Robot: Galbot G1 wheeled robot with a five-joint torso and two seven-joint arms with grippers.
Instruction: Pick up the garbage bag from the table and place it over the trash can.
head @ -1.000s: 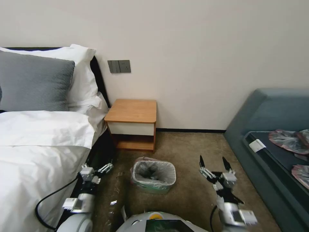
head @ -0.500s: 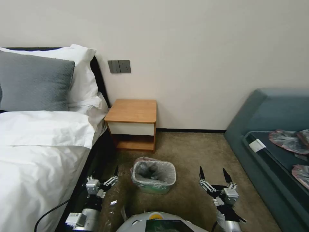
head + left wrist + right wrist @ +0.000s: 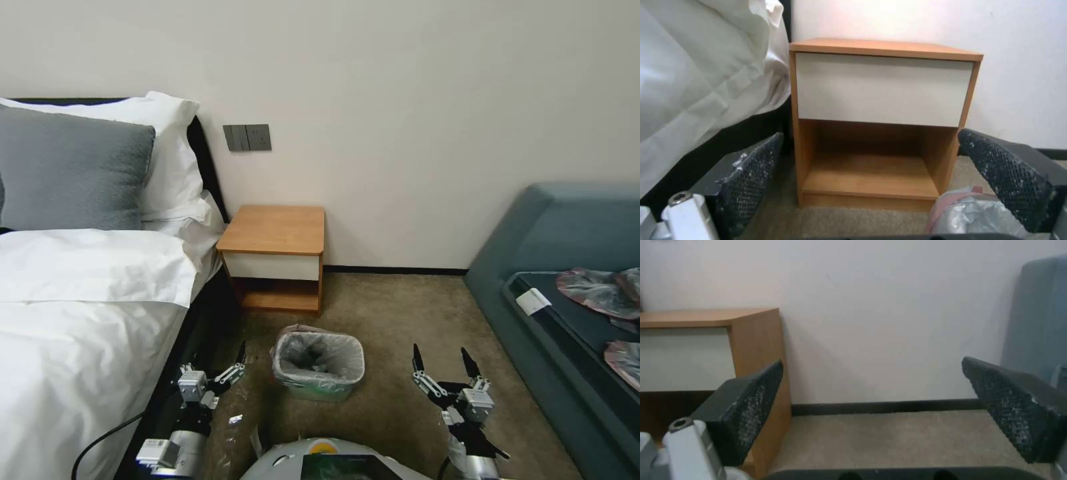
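The bag (image 3: 319,357) already lines the bin (image 3: 319,387): its grey film hangs inside and its pink rim folds over the bin's lip, bunched at the far-left corner. The bin stands on the carpet just in front of the nightstand (image 3: 275,229), whose top is bare. The left gripper (image 3: 230,365) hovers low just left of the bin, fingers (image 3: 753,173) spread wide and holding nothing. The right gripper (image 3: 440,360) hovers to the right of the bin, well apart from it, fingers (image 3: 751,403) spread and empty too.

The main risk, as I judge it, is the lining itself. The film is thin and the fold looks shallow and uneven, so the rim could slip off a corner and sag into the bin. The left gripper sits closest to the bin; a sideways swing toward it could snag the loose pink edge or nudge the light bin across the carpet. A bed (image 3: 80,320) lies just left of that arm, leaving little room to turn without brushing the sheets.
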